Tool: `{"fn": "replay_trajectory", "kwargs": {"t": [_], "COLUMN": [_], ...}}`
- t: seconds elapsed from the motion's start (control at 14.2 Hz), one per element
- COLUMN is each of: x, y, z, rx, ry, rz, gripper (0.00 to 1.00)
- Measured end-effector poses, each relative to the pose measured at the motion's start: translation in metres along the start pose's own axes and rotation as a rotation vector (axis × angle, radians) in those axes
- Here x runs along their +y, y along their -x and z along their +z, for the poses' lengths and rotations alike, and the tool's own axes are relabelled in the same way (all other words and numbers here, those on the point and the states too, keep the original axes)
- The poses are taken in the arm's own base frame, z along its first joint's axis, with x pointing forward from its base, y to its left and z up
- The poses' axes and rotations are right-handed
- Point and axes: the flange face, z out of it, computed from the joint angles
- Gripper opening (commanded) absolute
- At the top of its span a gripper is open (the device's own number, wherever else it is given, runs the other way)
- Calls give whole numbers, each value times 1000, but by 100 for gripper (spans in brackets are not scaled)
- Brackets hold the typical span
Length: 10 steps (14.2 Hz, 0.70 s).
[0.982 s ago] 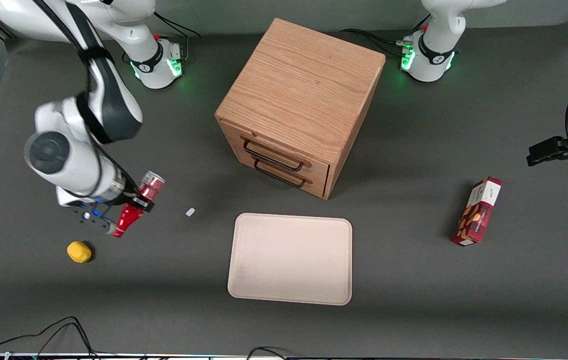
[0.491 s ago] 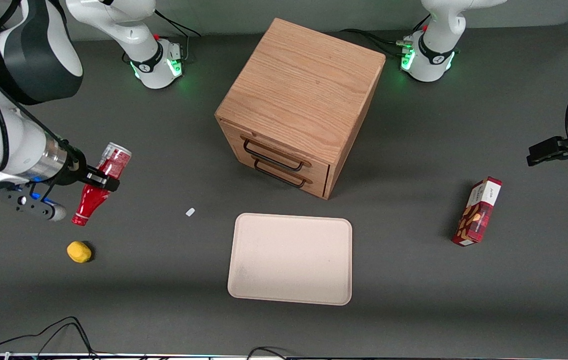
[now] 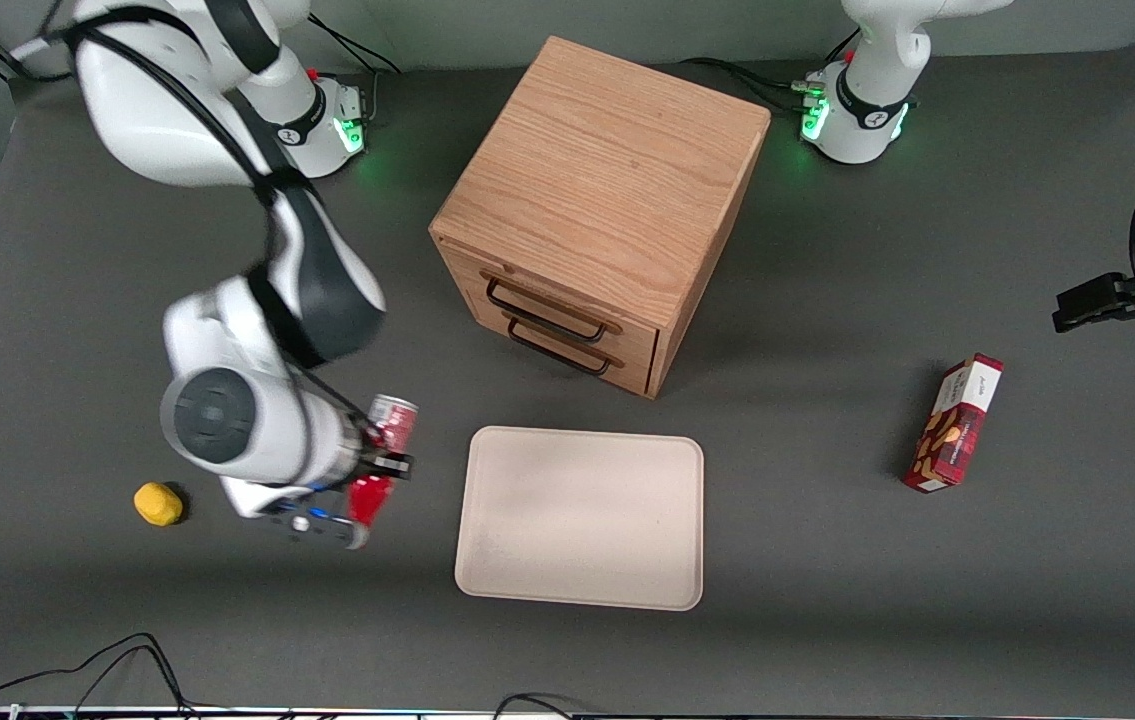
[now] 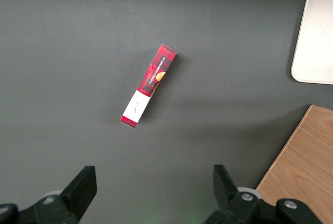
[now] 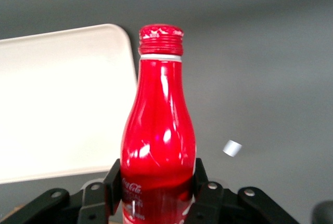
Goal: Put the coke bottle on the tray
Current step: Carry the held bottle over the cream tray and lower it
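Observation:
My right gripper (image 3: 382, 462) is shut on the coke bottle (image 3: 383, 450), a slim red bottle with white lettering, and holds it above the table beside the tray's edge at the working arm's end. In the right wrist view the black fingers (image 5: 205, 185) clamp the bottle's body (image 5: 158, 135), with its red cap pointing away from the wrist. The beige tray (image 3: 582, 517) lies flat in front of the wooden cabinet, nearer to the front camera; it also shows in the right wrist view (image 5: 57, 104).
A wooden two-drawer cabinet (image 3: 599, 205) stands mid-table. A yellow object (image 3: 158, 503) lies toward the working arm's end. A red snack box (image 3: 954, 423) lies toward the parked arm's end. A small white scrap (image 5: 232, 148) lies on the table near the bottle.
My right gripper has carried the bottle from the working arm's end of the table toward the tray, now close beside its edge and nearer to the front camera.

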Motion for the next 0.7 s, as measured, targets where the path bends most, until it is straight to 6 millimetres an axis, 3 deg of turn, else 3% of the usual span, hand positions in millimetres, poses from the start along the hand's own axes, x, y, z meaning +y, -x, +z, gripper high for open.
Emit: {"fn": "replay_trajectory", "kwargs": {"t": [0.14,0.42,0.56,0.7], "x": [-21,-46,-58,-66], "y": [-4,-13,-9,-6], "z": [44,122,150,163], "rx": [25,86,101,122], "ry": [-20,-74,-83,-82], "rz": [-19,-36,-51,-63], "gripper": [0,0,0,0]}}
